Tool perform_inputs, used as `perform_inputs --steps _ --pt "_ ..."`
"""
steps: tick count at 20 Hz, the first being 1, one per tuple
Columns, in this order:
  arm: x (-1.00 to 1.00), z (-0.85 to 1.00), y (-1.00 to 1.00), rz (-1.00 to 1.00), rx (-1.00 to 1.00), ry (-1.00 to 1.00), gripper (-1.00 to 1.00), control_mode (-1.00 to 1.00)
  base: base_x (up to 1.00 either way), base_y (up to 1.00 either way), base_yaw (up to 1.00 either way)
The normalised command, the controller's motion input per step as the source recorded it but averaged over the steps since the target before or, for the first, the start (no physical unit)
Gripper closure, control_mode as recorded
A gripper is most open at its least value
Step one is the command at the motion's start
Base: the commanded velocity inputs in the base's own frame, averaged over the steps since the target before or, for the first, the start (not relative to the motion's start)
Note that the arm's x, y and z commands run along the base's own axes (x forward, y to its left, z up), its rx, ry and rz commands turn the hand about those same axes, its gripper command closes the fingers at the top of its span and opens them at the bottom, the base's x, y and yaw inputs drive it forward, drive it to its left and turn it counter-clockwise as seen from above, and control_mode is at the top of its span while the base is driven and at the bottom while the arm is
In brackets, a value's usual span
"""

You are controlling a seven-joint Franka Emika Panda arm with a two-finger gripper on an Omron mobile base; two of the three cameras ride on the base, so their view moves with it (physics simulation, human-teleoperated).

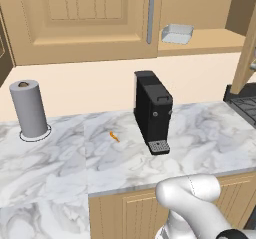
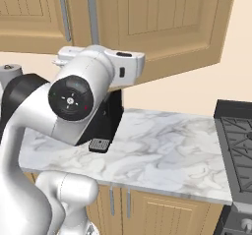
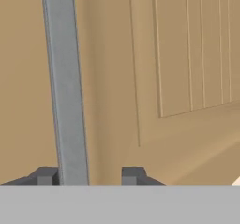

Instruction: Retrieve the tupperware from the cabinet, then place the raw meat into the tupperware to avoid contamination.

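A marble counter [image 1: 200,143] runs under a row of light tan wall cupboards, with a cooktop [image 2: 238,145] at its right end. On the counter I note a grey paper-towel roll [image 1: 30,109] to the left, a black coffee machine [image 1: 153,112] near the middle, and the raw meat [image 1: 114,136], a small orange sliver lying bare on the marble just left of the machine.

The cabinet [image 1: 80,20] is partly open: in the left base view its right door [image 1: 245,58] is swung out, exposing a shelf on which the tupperware [image 1: 177,33] sits upright and empty. The left door is closed, its silver bar handle [image 1: 151,13] just beside the opening.

In the hand view the gripper [image 3: 89,175] is close against a panelled door. Its fingers [image 3: 132,175] stand apart, part spread, and a vertical silver handle [image 3: 65,87] runs up between them, close by the left finger. I see no contact and cannot confirm a grip; in my judgement the jaws are set to straddle the bar so as to draw that door.

Which door this is I cannot tell. The tupperware is not in the hand's line of sight, so I judge it lies off to one side of the gripper, up on the shelf, while the meat sits well below on the counter.
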Motion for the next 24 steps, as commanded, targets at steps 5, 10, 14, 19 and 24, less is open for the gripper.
perform_inputs --steps 5,10,14,19,24 --pt "-0.1 0.04 -0.1 0.03 0.02 0.0 -1.0 -1.0 0.0 0.0 0.0" --pt "-0.48 0.18 -0.52 0.07 0.09 0.0 -1.0 -1.0 0.0 0.0 0.0" --pt "-0.54 0.1 -0.57 0.09 0.08 0.0 -1.0 -1.0 0.0 0.0 0.0" --pt "-0.48 -0.02 -0.38 0.25 0.04 0.0 -1.0 -1.0 0.0 0.0 0.0" --pt "-0.61 -0.32 -0.11 0.31 0.0 0.0 -1.0 -1.0 0.0 0.0 0.0"
